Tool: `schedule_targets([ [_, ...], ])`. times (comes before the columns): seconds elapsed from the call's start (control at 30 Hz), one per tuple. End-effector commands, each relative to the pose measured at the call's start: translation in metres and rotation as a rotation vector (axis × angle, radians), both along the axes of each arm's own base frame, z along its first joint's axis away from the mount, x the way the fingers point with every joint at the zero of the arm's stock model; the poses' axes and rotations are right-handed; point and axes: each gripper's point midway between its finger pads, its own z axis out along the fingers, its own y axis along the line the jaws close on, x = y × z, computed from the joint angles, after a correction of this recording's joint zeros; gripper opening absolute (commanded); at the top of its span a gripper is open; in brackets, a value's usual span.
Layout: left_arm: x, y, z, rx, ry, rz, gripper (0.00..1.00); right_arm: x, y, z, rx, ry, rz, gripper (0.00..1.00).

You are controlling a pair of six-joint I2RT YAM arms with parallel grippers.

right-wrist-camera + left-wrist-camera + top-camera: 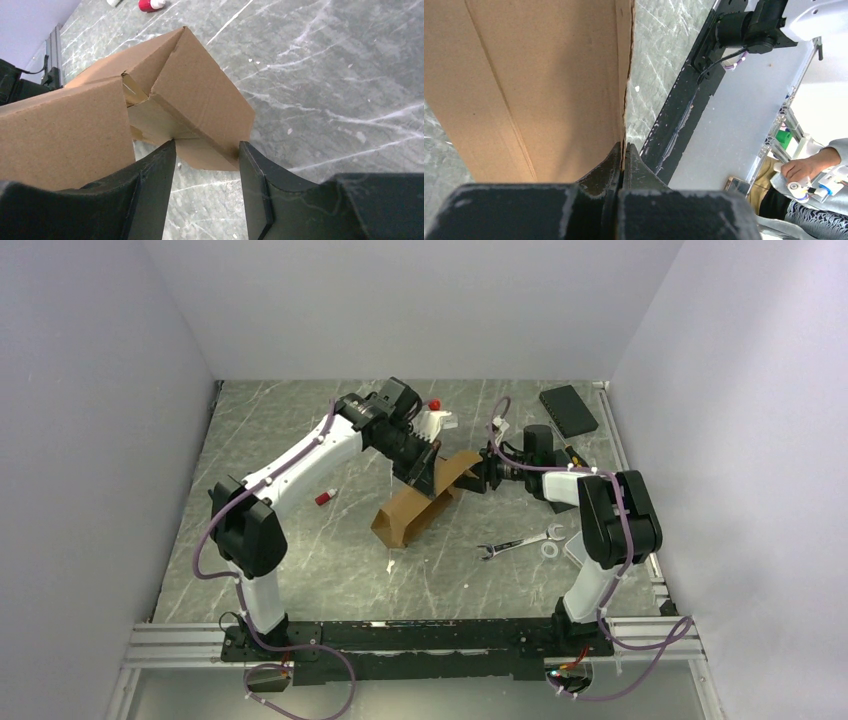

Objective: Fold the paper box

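Nearest the arms' bases, toward the right edge of the counter (300,570), a wrench (515,543) and a small pale ring (549,550) lay clear of the work. Past them, about the middle of the counter, the paper box (415,505) lay on its side at a slant. Its body was already raised from a flat sheet into an oblong brown tube. The near-left end gaped open with no flap turned in. Farther along, the left fingers (609,167) were pressed tight together on the thin edge of one cardboard wall and held the tube steady. At the far-right end, the right fingers (155,170) stood partly apart with the corner of an end flap between them. Whether they touched the flap could not be told. That flap was bent inward along its crease, but a gap showed beside it, so that end looked only half closed. By this reckoning the forming of the sides was done. What remained was tucking the far-right end shut and closing the near-left end. Beyond the box, a black pad (568,410) sat near the far right corner.
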Motion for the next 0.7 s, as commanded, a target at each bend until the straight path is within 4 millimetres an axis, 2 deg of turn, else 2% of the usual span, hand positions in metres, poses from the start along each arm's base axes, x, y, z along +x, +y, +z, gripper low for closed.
schedule_targets([
  [0.0,-0.003,-0.003,0.021,-0.093,-0.027,-0.048,0.00,0.020,0.013,0.021,0.005,-0.140,0.016,0.52],
  [0.13,-0.001,0.001,0.020,-0.096,-0.032,-0.057,0.00,0.024,0.020,0.022,-0.002,-0.163,0.010,0.50],
  [0.27,0.000,0.006,0.020,-0.113,-0.030,-0.062,0.00,0.033,0.021,0.028,0.010,-0.198,-0.023,0.59],
  [0.37,0.001,0.011,0.020,-0.130,-0.018,-0.059,0.00,0.039,0.021,0.030,0.022,-0.216,-0.034,0.61],
  [0.53,0.003,0.017,0.021,-0.158,-0.003,-0.064,0.00,0.043,0.025,0.036,0.052,-0.253,-0.021,0.56],
  [0.67,0.003,0.018,0.023,-0.180,0.004,-0.072,0.00,0.039,0.029,0.043,0.087,-0.287,0.010,0.54],
])
